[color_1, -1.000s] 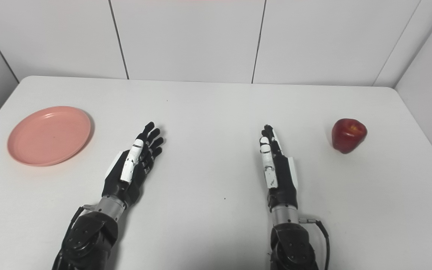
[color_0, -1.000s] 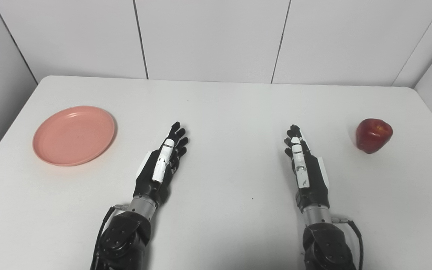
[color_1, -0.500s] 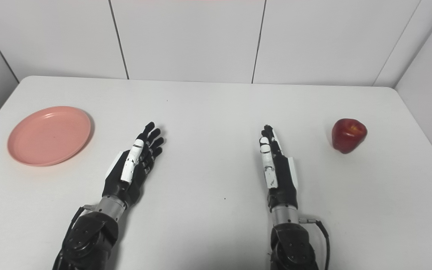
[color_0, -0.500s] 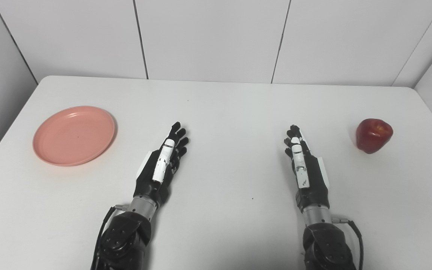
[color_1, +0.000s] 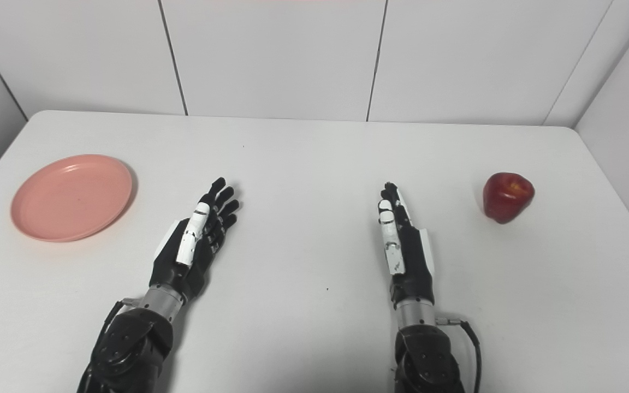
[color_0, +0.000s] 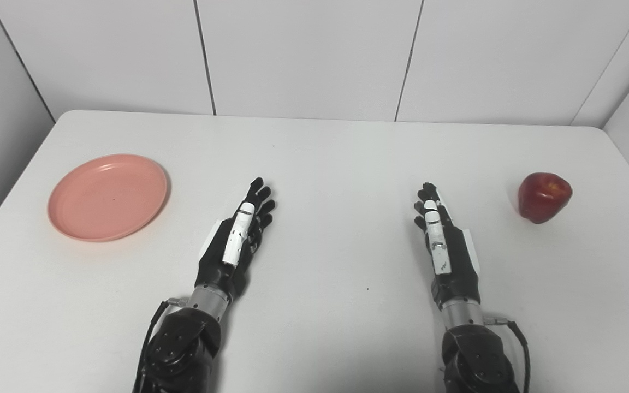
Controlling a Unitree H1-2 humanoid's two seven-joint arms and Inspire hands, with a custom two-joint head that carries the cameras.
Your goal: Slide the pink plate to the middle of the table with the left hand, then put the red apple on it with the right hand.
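Observation:
A round pink plate (color_0: 108,196) lies flat near the table's left side. The red apple (color_0: 544,197) stands upright near the right side. My left hand (color_0: 236,238) rests low over the table, right of the plate and well apart from it, fingers stretched out and holding nothing. My right hand (color_0: 445,245) lies in the same flat pose left of the apple, a clear gap between them, also empty. In the right eye view the plate (color_1: 71,197), apple (color_1: 508,196) and both hands appear in the same layout.
The white table (color_0: 325,158) runs back to a white panelled wall (color_0: 303,54). Grey side walls close in at the far left and far right. A few tiny dark specks mark the tabletop between the hands.

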